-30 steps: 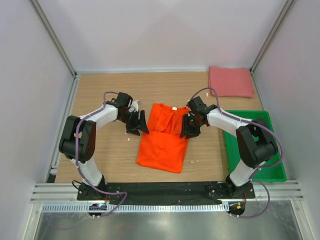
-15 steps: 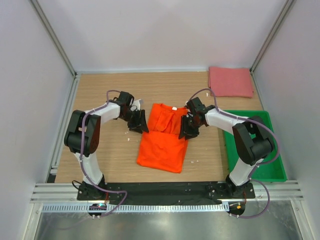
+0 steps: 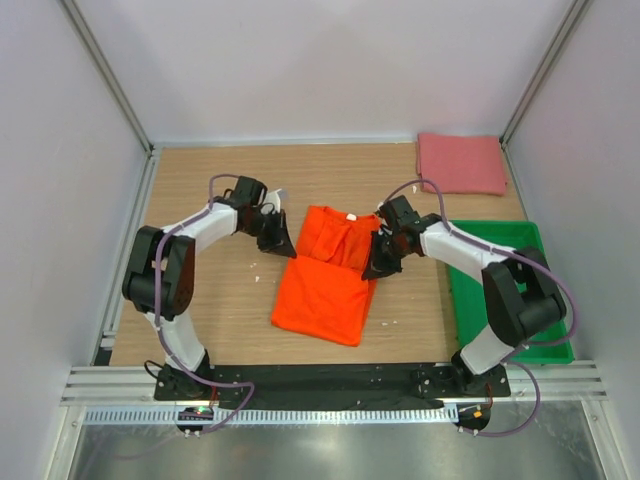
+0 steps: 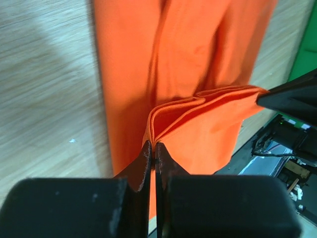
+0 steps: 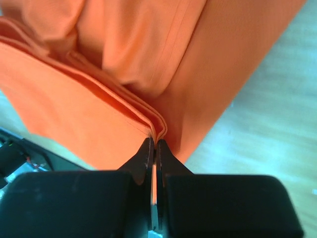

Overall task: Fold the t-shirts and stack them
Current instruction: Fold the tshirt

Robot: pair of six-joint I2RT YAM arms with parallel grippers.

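The orange t-shirt (image 3: pixel 322 285) lies partly folded mid-table, collar toward the far side. My left gripper (image 3: pixel 284 246) is shut on its left edge; the left wrist view shows the jaws (image 4: pixel 154 150) pinching a ridge of layered orange cloth (image 4: pixel 198 54). My right gripper (image 3: pixel 374 265) is shut on the opposite edge, and in the right wrist view its tips (image 5: pixel 155 144) clamp the stacked fold of the shirt (image 5: pixel 143 44). The pink-red t-shirt (image 3: pixel 460 163) lies folded flat at the far right corner, away from both grippers.
A green plastic tray (image 3: pixel 520 320) sits at the right edge of the table beside the right arm; its rim (image 4: pixel 303 49) shows in the left wrist view. Grey walls and metal rails enclose the wooden table (image 3: pixel 200 190).
Both grippers have closed on the orange shirt's side edges, which were only between their open jaws before. The cloth between them is now drawn up into a ridge.
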